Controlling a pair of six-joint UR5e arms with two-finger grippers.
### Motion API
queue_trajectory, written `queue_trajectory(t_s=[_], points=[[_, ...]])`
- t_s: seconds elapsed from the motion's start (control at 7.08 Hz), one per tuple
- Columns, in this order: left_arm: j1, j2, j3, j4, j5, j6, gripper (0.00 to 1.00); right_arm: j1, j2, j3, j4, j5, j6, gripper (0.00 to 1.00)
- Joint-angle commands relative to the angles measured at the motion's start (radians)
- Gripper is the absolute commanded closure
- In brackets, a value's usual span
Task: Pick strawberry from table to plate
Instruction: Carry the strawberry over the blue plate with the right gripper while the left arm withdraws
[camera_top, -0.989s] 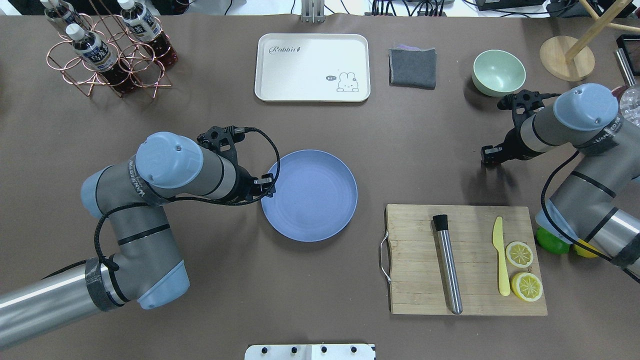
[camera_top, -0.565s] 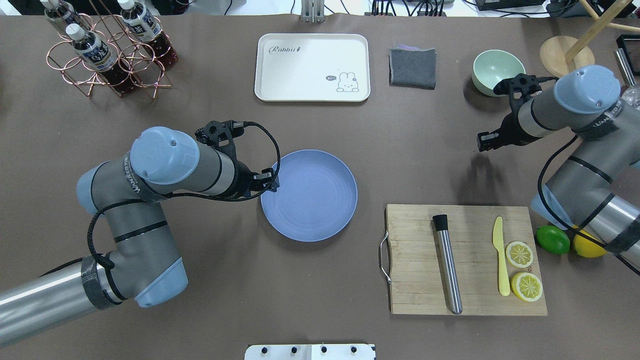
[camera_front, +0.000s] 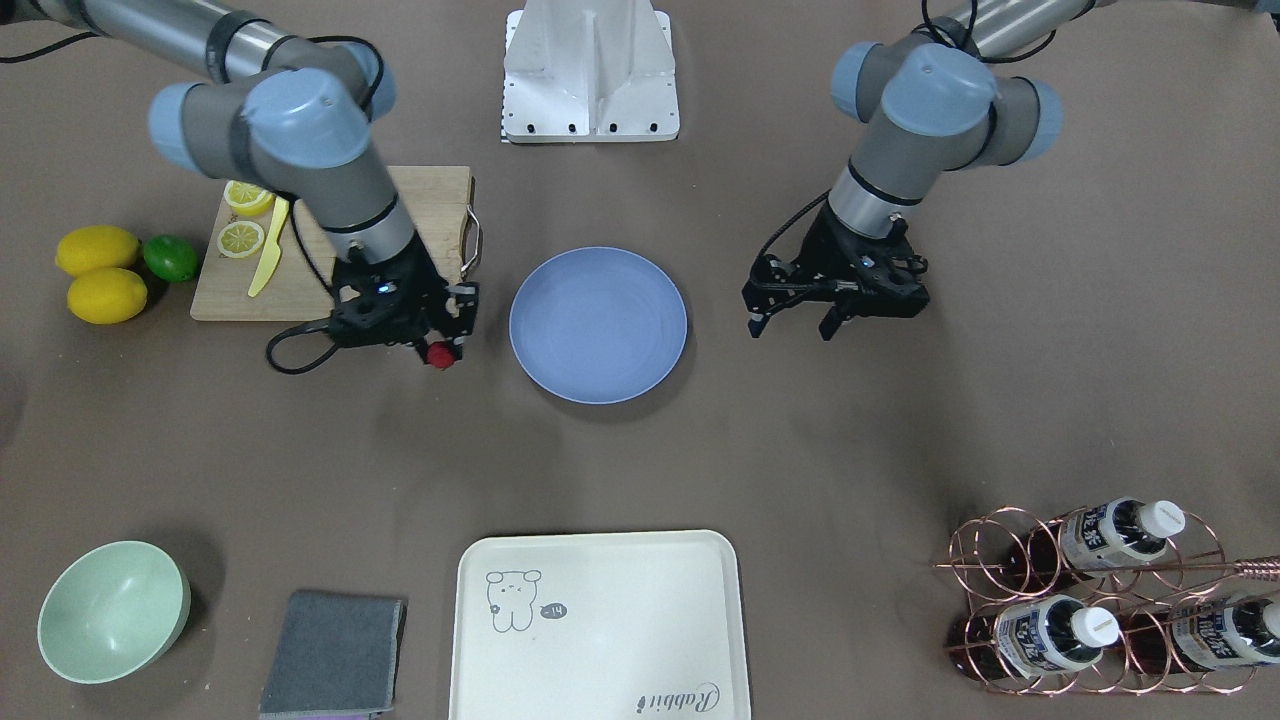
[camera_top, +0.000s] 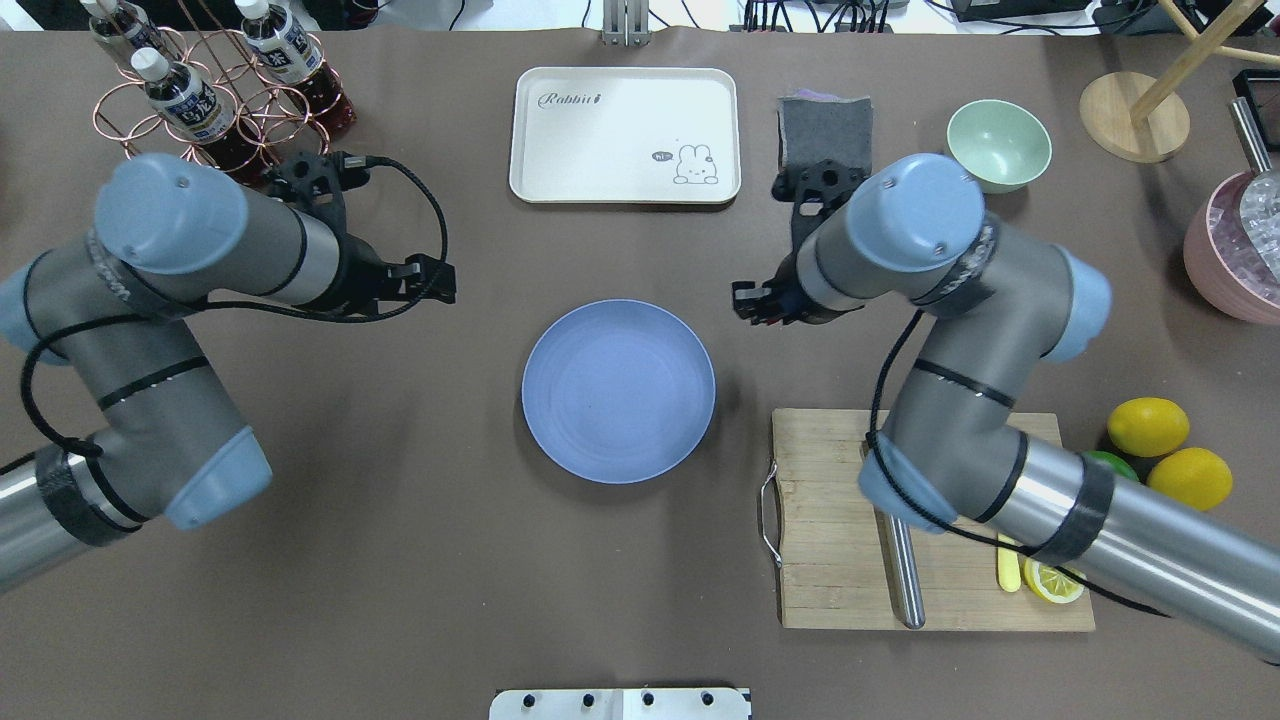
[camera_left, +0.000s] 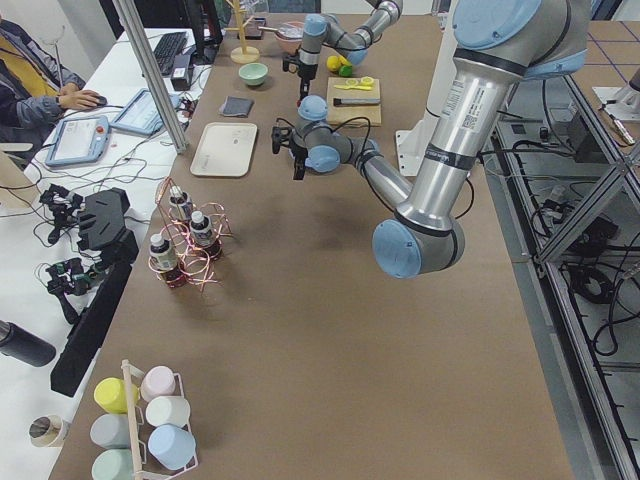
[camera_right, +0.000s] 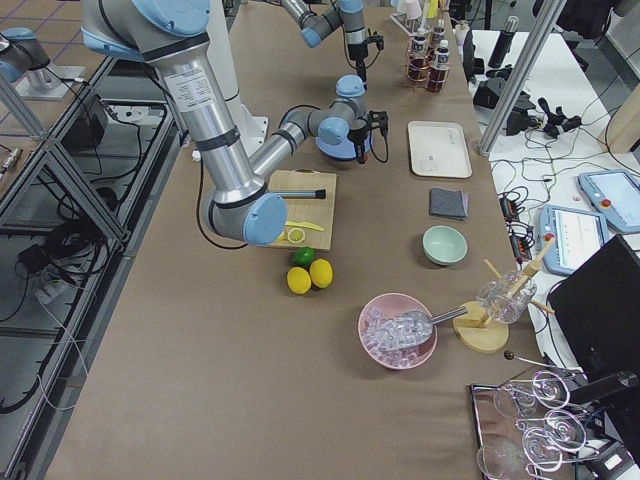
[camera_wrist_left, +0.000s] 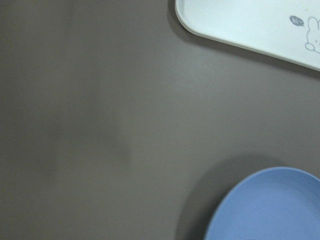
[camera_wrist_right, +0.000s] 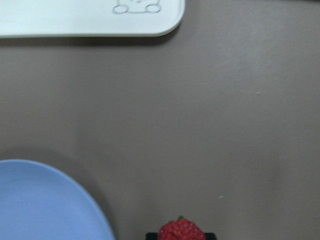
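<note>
The strawberry (camera_front: 438, 354), small and red, is pinched in my right gripper (camera_front: 441, 347), which hangs above the table (camera_top: 400, 560) just off the blue plate's (camera_top: 618, 392) far right rim. In the right wrist view the strawberry (camera_wrist_right: 181, 231) shows at the bottom edge, with the plate (camera_wrist_right: 45, 200) to its left. From overhead the right gripper (camera_top: 757, 304) is mostly hidden under its own wrist. My left gripper (camera_front: 791, 327) is open with nothing in it, and stands off the plate's other side. Nothing lies on the plate.
A cream tray (camera_top: 625, 135), grey cloth (camera_top: 825, 120) and green bowl (camera_top: 998, 145) line the far side. A cutting board (camera_top: 830, 520) with a metal rod, yellow knife and lemon slices sits near right, lemons (camera_top: 1148, 427) beside it. A bottle rack (camera_top: 200, 90) stands far left, a pink ice bucket (camera_top: 1235, 260) far right.
My right arm has swung from beside the green bowl leftward to the plate's right rim, carrying the strawberry. My left arm has drawn back from the plate's left rim, up and to the left.
</note>
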Motion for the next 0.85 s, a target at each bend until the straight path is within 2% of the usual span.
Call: queue_trajectory(t_s=[0.0, 0.28, 0.57, 0.71], points=[[-0.156, 0.091, 0.004, -0.002, -0.120, 0.232, 0.03, -0.178, 0.141, -0.057, -0.070, -0.163, 0.123, 1.00], [-0.216, 0.120, 0.005, -0.002, -0.182, 0.285, 0.03, -0.206, 0.180, -0.141, -0.055, -0.176, 0.166, 1.00], [-0.216, 0.141, 0.000, -0.009, -0.183, 0.285, 0.03, -0.206, 0.177, -0.155, -0.047, -0.177, 0.161, 1.00], [-0.216, 0.145, 0.001, -0.011, -0.183, 0.284, 0.03, -0.206, 0.179, -0.184, -0.003, -0.177, 0.157, 1.00]])
